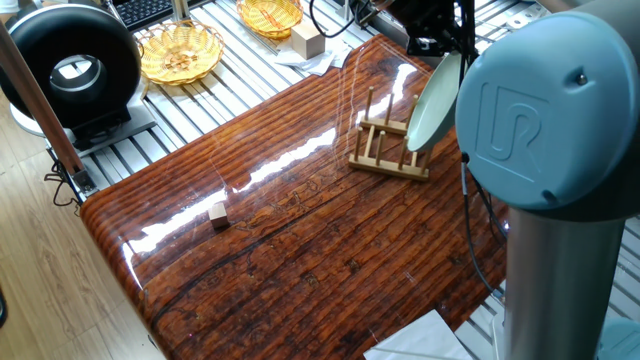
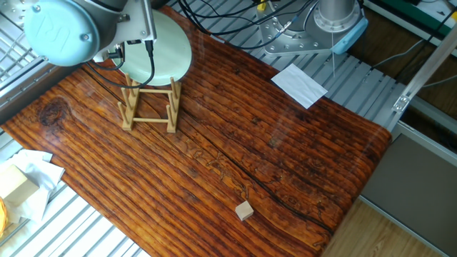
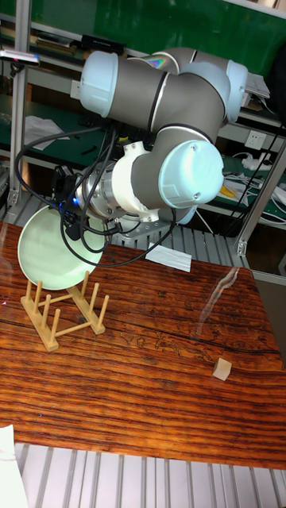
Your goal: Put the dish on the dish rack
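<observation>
Fingers not visible in any view: the arm's big grey-blue joint (image 2: 61, 30) covers them in the other fixed view, and the wrist body + black cables (image 3: 75, 208) cover them in the tall view. Can't tell if they are spread, closed or pinching the dish.

Dish (image 3: 54, 250) is pale mint, tilted on edge, sitting at the dish rack (image 3: 65, 308) w/ its lower rim down among the pegs; whether the rim rests on the rails or hangs just above is hard to make out. In one fixed view the dish (image 1: 432, 104) shows only as a thin leaning crescent, its right part cut off by the arm's shoulder cap (image 1: 545, 110). In the other fixed view the dish (image 2: 170, 53) is approx half hidden behind the joint and a looping cable; the rack (image 2: 150, 107) shows below it, pegs upright.

Rack stands near one end of the worktop (image 2: 285, 164), close to the edge by the metal slats. Rest of the worktop is open wood; a small wooden cube (image 2: 245, 210) lies well apart near the opposite end, close to that edge. A white paper sheet (image 2: 299, 84) lies at the worktop edge by the arm base. Two yellow wicker baskets (image 1: 180, 51) sit off the worktop on the slatted frame, beside a black round device (image 1: 68, 65). Glare streaks on the glossy wood blur the grain near the rack.
</observation>
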`<state>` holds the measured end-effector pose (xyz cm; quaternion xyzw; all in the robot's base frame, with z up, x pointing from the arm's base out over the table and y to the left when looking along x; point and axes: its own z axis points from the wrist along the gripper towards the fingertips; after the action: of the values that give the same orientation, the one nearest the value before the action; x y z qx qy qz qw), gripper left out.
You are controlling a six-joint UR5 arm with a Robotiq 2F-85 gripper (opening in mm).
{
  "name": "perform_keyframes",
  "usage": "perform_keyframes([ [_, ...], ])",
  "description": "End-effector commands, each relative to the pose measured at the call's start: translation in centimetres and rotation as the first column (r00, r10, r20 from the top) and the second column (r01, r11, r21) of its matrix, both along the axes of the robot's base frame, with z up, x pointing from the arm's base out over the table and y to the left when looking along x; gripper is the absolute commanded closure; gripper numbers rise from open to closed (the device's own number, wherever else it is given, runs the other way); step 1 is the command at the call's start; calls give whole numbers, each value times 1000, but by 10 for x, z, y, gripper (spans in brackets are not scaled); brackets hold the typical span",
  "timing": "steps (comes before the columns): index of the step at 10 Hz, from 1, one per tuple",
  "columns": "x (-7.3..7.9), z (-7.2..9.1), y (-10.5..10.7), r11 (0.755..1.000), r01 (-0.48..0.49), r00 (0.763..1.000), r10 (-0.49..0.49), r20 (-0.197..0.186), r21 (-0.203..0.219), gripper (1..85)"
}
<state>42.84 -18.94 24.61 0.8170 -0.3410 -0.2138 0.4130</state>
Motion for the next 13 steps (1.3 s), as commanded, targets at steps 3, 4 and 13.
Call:
perform_keyframes([
  [3,2,-2,3,1000,13,1000,-12,19,-1,777],
  [4,7,-1,2,1000,8,1000,-8,25,-6,773],
  [13,10,-2,6,1000,12,999,-11,36,-8,740],
])
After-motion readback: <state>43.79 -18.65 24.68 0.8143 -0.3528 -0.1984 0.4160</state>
